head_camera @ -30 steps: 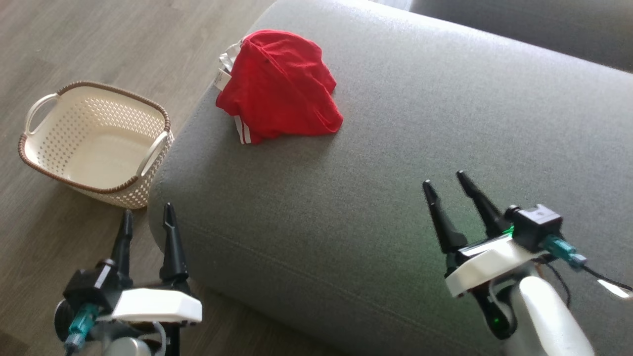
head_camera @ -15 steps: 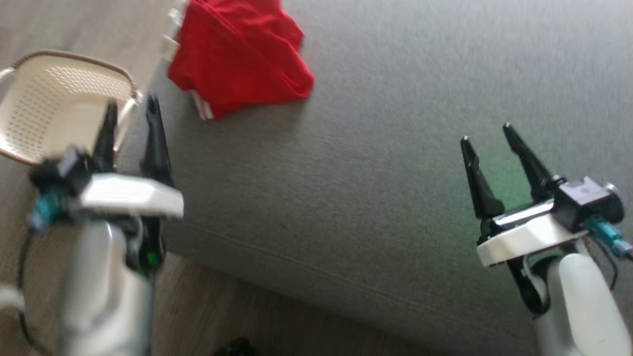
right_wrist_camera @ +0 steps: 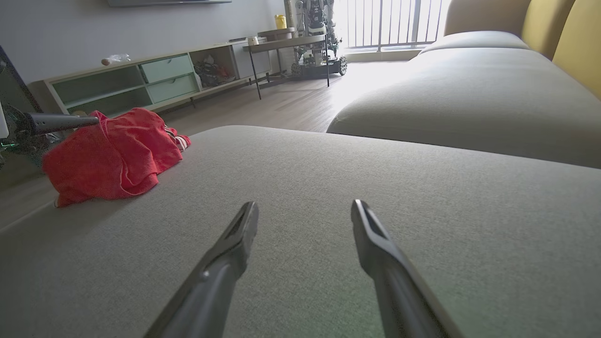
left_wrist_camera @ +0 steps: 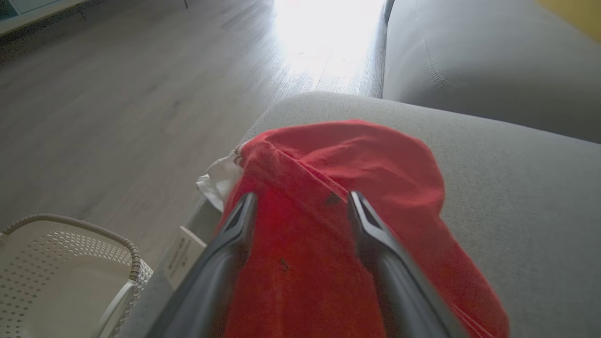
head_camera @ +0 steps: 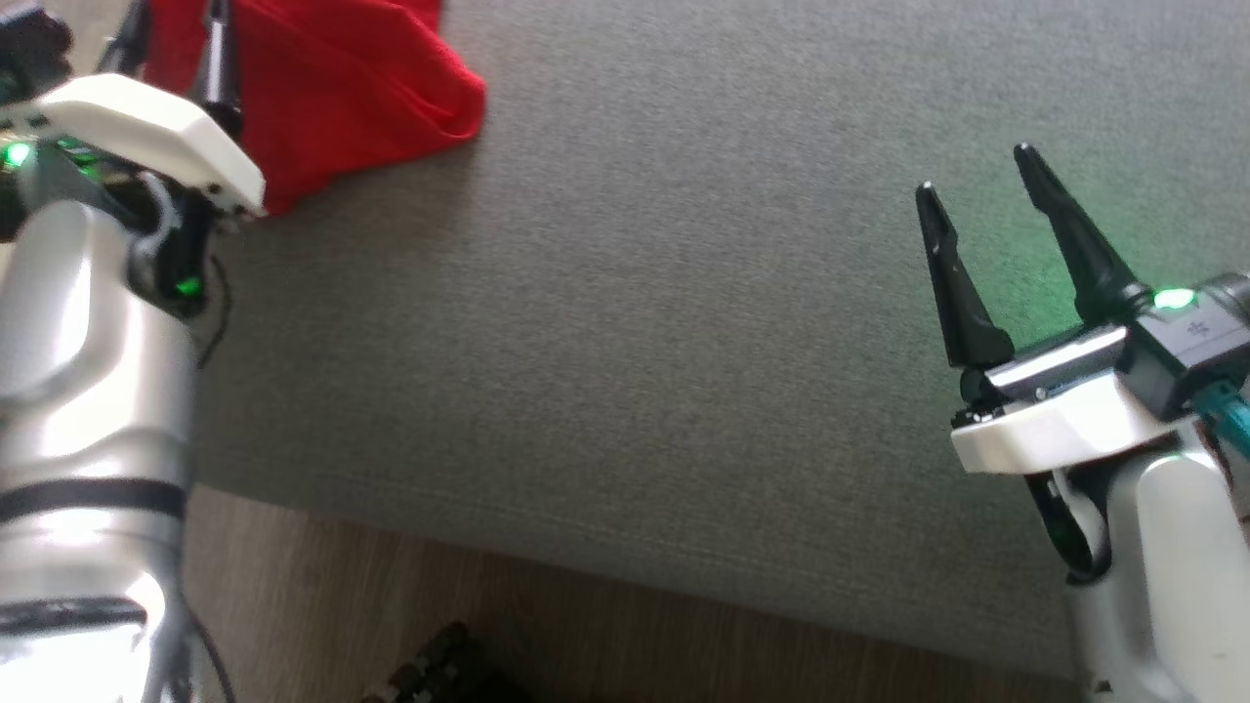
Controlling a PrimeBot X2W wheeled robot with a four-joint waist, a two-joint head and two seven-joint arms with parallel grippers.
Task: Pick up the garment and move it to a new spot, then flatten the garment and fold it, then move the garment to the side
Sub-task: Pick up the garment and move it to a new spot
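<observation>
The garment (left_wrist_camera: 375, 155) is a crumpled red piece with white trim, lying at the left end of the grey sofa cushion (head_camera: 635, 293). It reaches the top left of the head view (head_camera: 342, 98) and sits far left in the right wrist view (right_wrist_camera: 112, 159). My left gripper (left_wrist_camera: 301, 197) is open, its two fingers spread over the garment's near side with red cloth showing between them; contact is unclear. In the head view the left gripper (head_camera: 171, 20) runs off the top edge. My right gripper (head_camera: 975, 171) hovers open over bare cushion (right_wrist_camera: 305, 205), far to the garment's right.
A cream perforated basket (left_wrist_camera: 94, 230) stands on the wood floor (head_camera: 391, 605) to the left of the cushion's end. A second grey cushion (right_wrist_camera: 469, 94) and yellow back cushions (right_wrist_camera: 577, 37) lie beyond. A low shelf unit (right_wrist_camera: 141, 80) lines the far wall.
The head camera has swung, shifting the whole picture up and left. My left arm has reached forward from beside the basket to over the garment. Both grippers stay open.
</observation>
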